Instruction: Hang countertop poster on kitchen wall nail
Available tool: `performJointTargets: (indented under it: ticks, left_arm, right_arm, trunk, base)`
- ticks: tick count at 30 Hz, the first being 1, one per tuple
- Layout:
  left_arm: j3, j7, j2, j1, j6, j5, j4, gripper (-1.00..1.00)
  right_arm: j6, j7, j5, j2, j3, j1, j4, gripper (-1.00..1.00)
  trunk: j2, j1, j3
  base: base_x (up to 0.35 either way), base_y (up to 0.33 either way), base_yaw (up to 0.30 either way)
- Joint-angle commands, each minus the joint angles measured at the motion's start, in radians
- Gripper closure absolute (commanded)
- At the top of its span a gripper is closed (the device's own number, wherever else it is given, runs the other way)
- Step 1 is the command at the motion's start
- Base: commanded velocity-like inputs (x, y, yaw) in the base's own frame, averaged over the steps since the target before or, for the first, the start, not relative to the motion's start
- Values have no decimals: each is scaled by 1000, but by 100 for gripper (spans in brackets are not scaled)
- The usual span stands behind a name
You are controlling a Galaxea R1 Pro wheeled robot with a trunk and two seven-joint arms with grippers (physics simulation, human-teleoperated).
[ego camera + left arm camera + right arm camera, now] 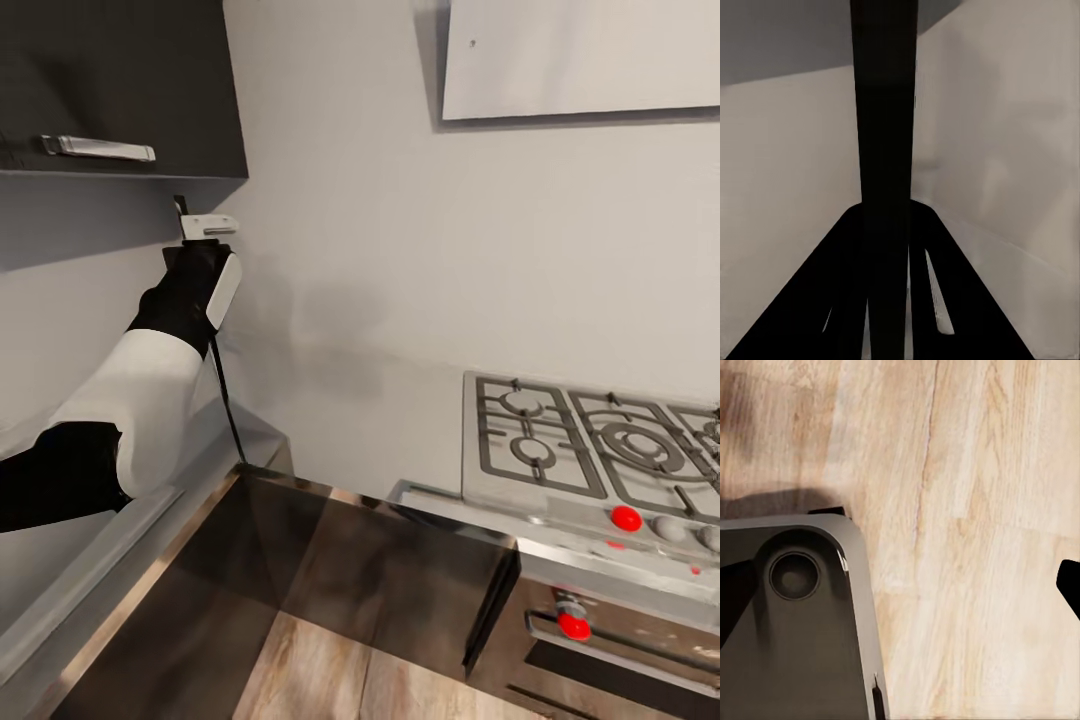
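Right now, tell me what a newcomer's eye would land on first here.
First, the left arm raised toward the wall corner under the dark upper cabinet, its left gripper holding a thin dark panel, seen edge-on, probably the poster. Next, the steel gas hob with red knobs at the head view's right, set in the pale countertop.

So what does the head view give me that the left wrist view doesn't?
Head view adds context: the left gripper is raised against the wall just under the dark upper cabinet, with the gas hob and its red knobs off to the right.

Left wrist view adds the close-up: a black band runs straight up between the dark fingers, which hides what lies directly ahead.

Both share the pale wall and the poster, seen edge-on as a thin dark strip.
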Motion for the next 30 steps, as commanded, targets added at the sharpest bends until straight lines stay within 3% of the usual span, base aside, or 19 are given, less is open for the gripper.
performJointTargets:
  ticks: [1, 13, 30]
  left_arm:
    - [2, 2, -1, -1, 6, -2, -1, 100]
    - [2, 1, -1, -1, 7, 0, -1, 100]
    - [2, 1, -2, -1, 9, 0, 0, 100]
  right_arm:
    - [-1, 0, 0, 0, -1, 0, -2, -100]
    - [-1, 0, 0, 0, -1, 0, -2, -100]
    - [-1, 0, 0, 0, -1, 0, -2, -100]
  trunk:
    - [-1, 0, -1]
    - [-1, 0, -1]
    - [-1, 0, -1]
  base:
    - [-296, 0, 0]
    - [-328, -20, 0]
    - [-210, -182, 0]
